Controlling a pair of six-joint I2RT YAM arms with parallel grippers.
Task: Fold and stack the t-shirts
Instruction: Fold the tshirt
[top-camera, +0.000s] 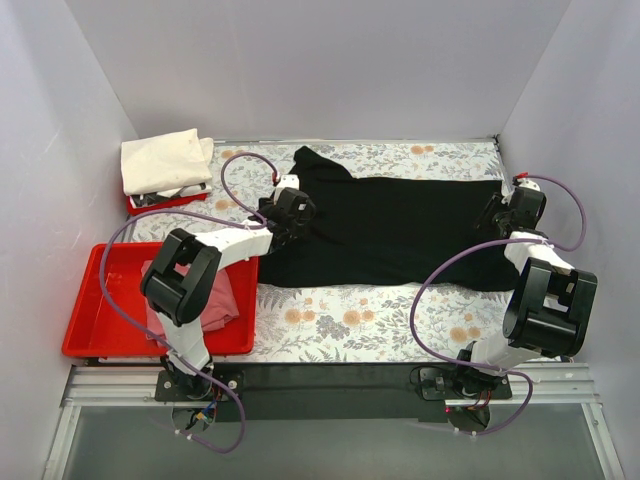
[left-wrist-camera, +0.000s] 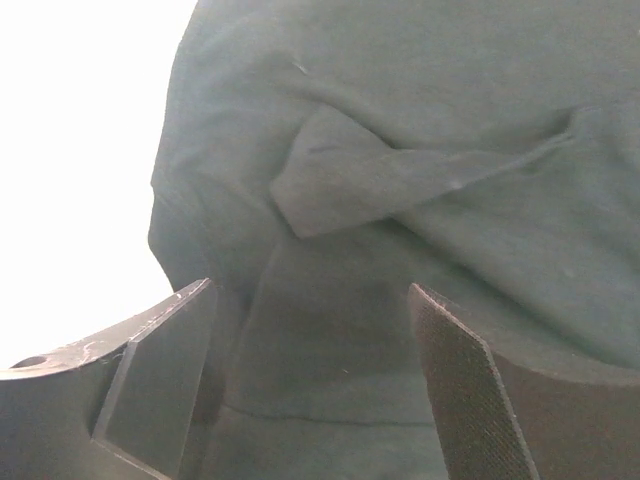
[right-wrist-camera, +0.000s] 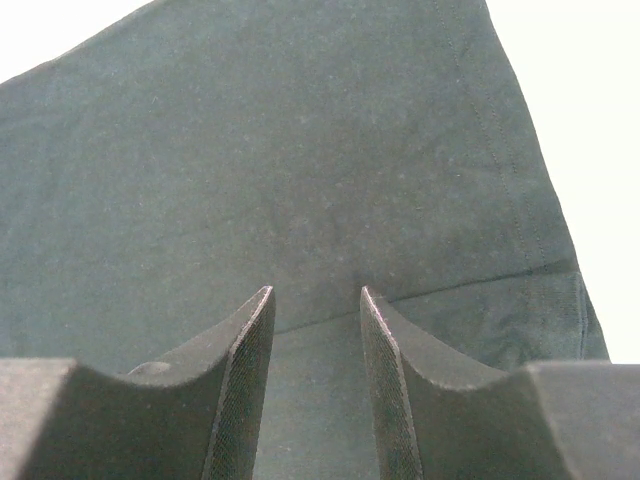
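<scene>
- Black fingers (left-wrist-camera: 160, 380) of the left claw (left-wrist-camera: 310, 292) stand wide apart and grip nothing; wrinkled cloth of the black t-shirt (top-camera: 400, 225) lies between and beyond them.
- Fingers of the right claw (right-wrist-camera: 316, 292) are apart too, with a narrower gap. Flat black cloth and a hem show through the gap; whether they touch the cloth I cannot tell.
- Left arm: it reaches from its base at the near edge up and to the right, bent at the elbow, with the claw over the left end of the black t-shirt.
- Right arm: it reaches up along the right edge, with the claw over the right end of the same shirt.
- Black t-shirt: it lies spread sideways across the far half of the bench (top-camera: 350, 320).
- Dusty pink t-shirt (top-camera: 225, 297): crumpled in a red tray (top-camera: 90, 325) at the near left corner, partly hidden by the left arm.
- Cream-white t-shirt (top-camera: 160, 160): folded, on a second red tray (top-camera: 150, 204) at the far left corner.
- Bench surface: a flower-print cover. Plain pale walls (top-camera: 320, 60) close the left, far and right sides. Purple cables (top-camera: 440, 270) loop from both arms.
</scene>
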